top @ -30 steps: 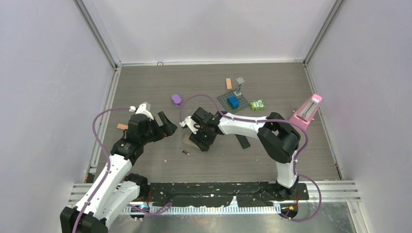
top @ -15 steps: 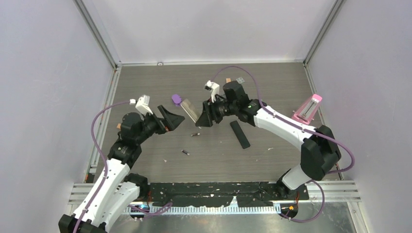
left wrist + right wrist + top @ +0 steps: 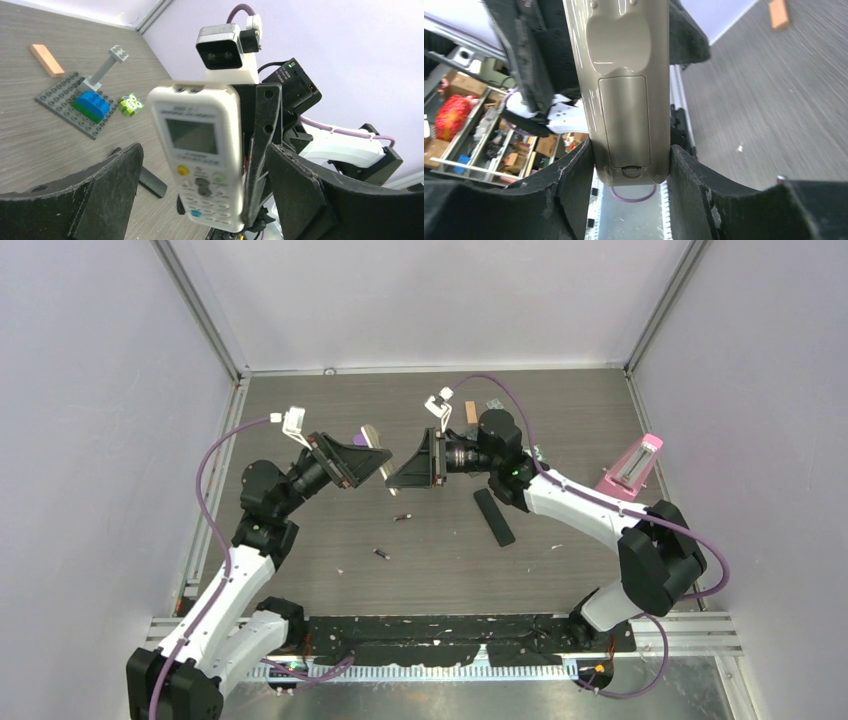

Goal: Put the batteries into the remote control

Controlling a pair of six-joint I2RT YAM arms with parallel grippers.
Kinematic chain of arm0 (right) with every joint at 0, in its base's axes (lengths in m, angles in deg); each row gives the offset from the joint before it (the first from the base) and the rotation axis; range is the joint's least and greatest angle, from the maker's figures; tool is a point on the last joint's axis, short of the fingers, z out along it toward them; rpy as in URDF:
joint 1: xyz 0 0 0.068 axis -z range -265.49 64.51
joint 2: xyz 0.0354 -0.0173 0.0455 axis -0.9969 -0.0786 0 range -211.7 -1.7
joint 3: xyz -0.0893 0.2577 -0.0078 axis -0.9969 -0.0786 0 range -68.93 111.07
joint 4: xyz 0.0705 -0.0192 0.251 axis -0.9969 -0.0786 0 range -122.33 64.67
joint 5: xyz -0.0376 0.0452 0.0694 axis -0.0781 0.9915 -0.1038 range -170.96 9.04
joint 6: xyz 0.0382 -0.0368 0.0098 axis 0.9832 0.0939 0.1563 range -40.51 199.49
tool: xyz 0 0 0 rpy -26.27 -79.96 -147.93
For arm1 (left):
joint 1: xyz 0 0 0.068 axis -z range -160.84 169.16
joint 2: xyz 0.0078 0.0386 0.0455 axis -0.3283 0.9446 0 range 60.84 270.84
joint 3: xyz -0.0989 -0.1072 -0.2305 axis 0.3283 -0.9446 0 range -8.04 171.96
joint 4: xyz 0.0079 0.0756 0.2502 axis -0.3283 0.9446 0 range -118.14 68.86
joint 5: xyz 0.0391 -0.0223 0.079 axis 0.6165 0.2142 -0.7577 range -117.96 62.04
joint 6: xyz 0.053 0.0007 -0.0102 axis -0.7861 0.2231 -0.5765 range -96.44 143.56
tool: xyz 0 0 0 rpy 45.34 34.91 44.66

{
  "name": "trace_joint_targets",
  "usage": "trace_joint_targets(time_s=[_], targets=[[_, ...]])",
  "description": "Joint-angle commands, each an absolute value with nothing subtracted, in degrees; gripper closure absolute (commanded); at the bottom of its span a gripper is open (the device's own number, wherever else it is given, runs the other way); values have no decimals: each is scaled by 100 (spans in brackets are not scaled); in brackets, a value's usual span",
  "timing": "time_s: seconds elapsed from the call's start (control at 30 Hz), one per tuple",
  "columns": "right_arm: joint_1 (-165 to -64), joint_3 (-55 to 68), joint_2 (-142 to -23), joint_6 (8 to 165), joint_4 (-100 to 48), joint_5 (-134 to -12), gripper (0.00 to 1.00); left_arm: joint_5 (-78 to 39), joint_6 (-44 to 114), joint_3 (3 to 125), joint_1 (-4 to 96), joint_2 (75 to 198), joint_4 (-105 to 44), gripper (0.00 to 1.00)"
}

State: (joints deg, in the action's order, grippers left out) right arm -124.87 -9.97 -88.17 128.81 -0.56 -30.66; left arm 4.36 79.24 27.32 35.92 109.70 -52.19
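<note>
Lifting the remote [image 3: 197, 150] clear of the desk [image 3: 560, 570]: in the last second I have brought it up from low over the middle of the desk and turned it on end. My right fingers [image 3: 559, 200] now clamp it by its long edges in mid-air. The left arm has risen to meet it, and its left fingers [image 3: 100, 200] stand wide apart, one on each side of the remote's button face without touching it. The right wrist view shows the back of the remote with the compartment cover still seated. The batteries [image 3: 403, 516] lie loose on the desk below the raised arms, two small dark cells well apart from either set of fingers. I judge this a handover or a bracing grip. The cover has yet to come off and no cell is loaded, so the task is at an early stage.
</note>
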Motion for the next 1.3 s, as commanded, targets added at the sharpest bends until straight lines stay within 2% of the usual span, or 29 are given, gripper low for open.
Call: trace_joint_targets(time_s=[0.0,0.17,0.37,0.43,0.53,0.6,0.7,0.77,0.9,1.0,1.13,1.17,1.27], targets=[[-12497,-1063,-8748,14222,1832,-2677,68,709,8279,2801,3564,10992,-6154,10],[-12505,-1143,-8877,14575,2241,-2672,68,897,8497,2855,3563,11152,-6425,27],[-12504,-1126,-9085,14898,2446,-2673,67,1066,8543,2905,3568,11377,-6455,53],[-12506,-1086,-9167,15004,2487,-2636,66,1109,8532,2928,3564,11426,-6473,63],[-12502,-1074,-9242,15059,2479,-2661,62,1116,8484,2927,3560,11476,-6466,85],[-12490,-1081,-9244,15058,2443,-2709,52,1105,8383,2932,3560,11483,-6377,98],[-12448,-1087,-9170,14894,2112,-2907,29,928,8039,2977,3560,11433,-5824,100],[-12400,-1068,-9125,14628,1683,-3030,18,658,7587,3096,3560,11316,-5050,100],[-12258,-1138,-8963,13923,712,-3450,4,-401,6453,3475,3560,11112,-3111,100],[-12153,-1199,-8790,13487,-259,-3897,0,-1674,5907,3706,3562,11063,-1900,100],[-12067,-1023,-8640,12547,-2141,-5117,0,-3032,5604,3847,3509,11255,-959,100],[-12066,-870,-8635,12227,-2939,-5659,0,-3195,5544,3865,3473,11372,-816,100],[-12065,-672,-8618,11804,-4113,-6822,0,-3358,5365,3881,3301,11822,-586,100]])
